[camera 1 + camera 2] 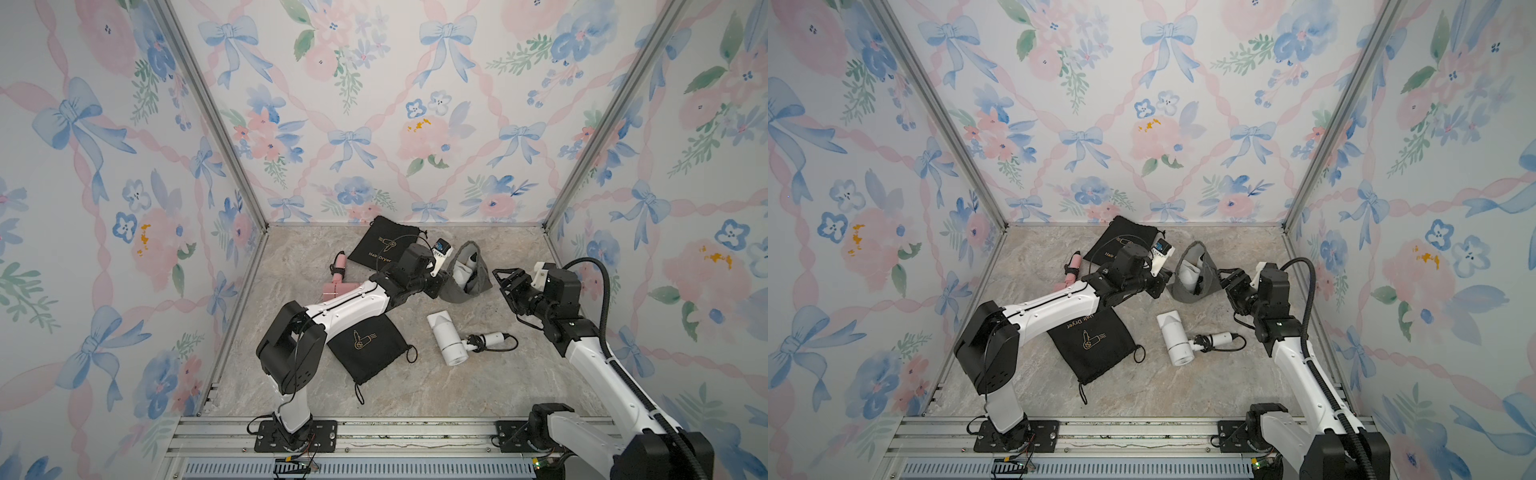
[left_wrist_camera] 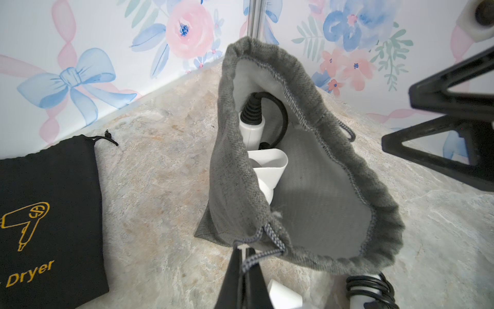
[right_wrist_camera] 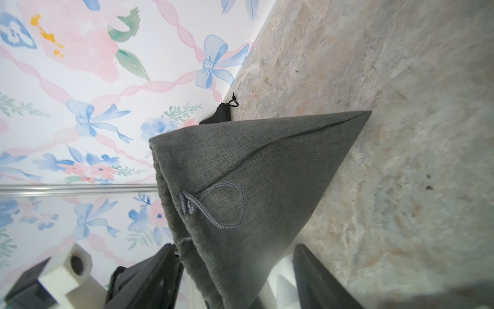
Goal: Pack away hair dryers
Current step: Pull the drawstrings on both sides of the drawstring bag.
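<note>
Right up at the lens, the left gripper [image 2: 240, 256] is clamped tight on the rim of the grey pouch [image 2: 230, 166], just by the drawstring, holding the mouth up and gaping. And inside, there it is: a white dryer [image 2: 267, 167], nozzle up, with its handle and black cord tucked behind.

Across the pouch, the right gripper [image 1: 498, 280] has its jaws spread wide and grips nothing. Grey cloth shows between its fingers in its own wrist view, but whether they touch it I can't call.

The pouch stands toward the far edge of the tabletop [image 1: 478, 395], right of centre. Further out, a second white dryer [image 1: 446, 343] lies flat mid-table, its cord-wrapped handle pointing at the right edge. The pink dryer [image 1: 337, 276] lies toward the left edge, partly behind the left arm. One black pouch [image 1: 376, 245] lies at the far edge, and a second black pouch [image 1: 370, 349] lies flat under the left arm, nearer the front edge.
</note>
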